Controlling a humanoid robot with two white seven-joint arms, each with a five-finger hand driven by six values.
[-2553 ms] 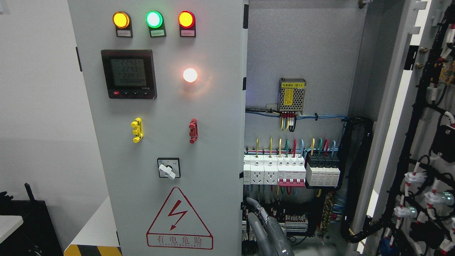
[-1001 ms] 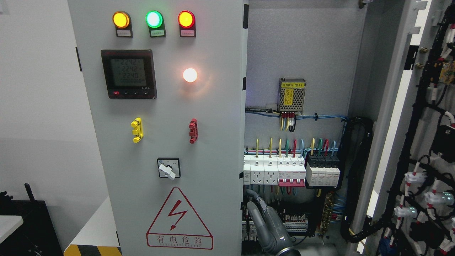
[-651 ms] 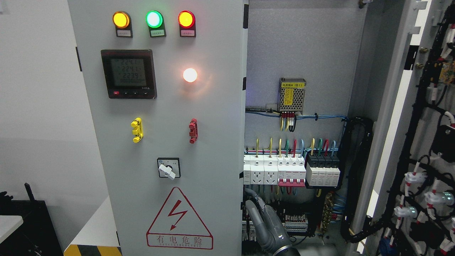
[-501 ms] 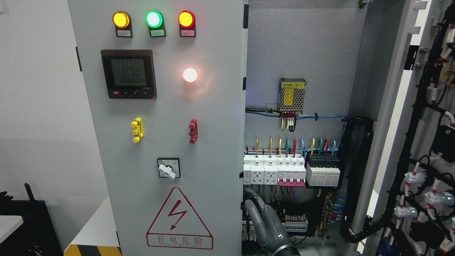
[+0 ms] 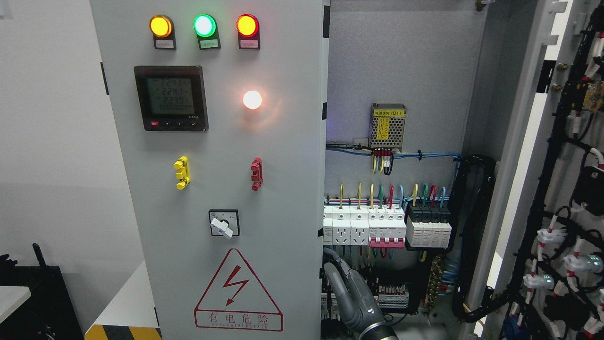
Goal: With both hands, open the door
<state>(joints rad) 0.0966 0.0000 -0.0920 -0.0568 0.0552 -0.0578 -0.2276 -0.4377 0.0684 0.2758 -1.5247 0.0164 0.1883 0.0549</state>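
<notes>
The grey left door (image 5: 264, 189) of the electrical cabinet carries three lamps, a meter, a rotary switch and a red warning triangle. It stands across the left half of the cabinet. The right door (image 5: 566, 189) is swung wide open at the far right, its wired inner side showing. My right hand (image 5: 348, 289) rises from the bottom edge just right of the left door's free edge, in front of the lower terminals. Its grey fingers (image 5: 332, 264) point up, stretched and holding nothing. Whether they touch the door edge, I cannot tell.
Inside the cabinet sit a row of breakers (image 5: 377, 231), a meshed power supply (image 5: 388, 125) and a thick black cable bundle (image 5: 476, 236). A white surface with a hazard-striped edge (image 5: 127, 302) and black equipment (image 5: 33, 297) lie at the lower left.
My right hand has crept upward and slightly left toward the left door's free edge. Neither door has visibly moved.
</notes>
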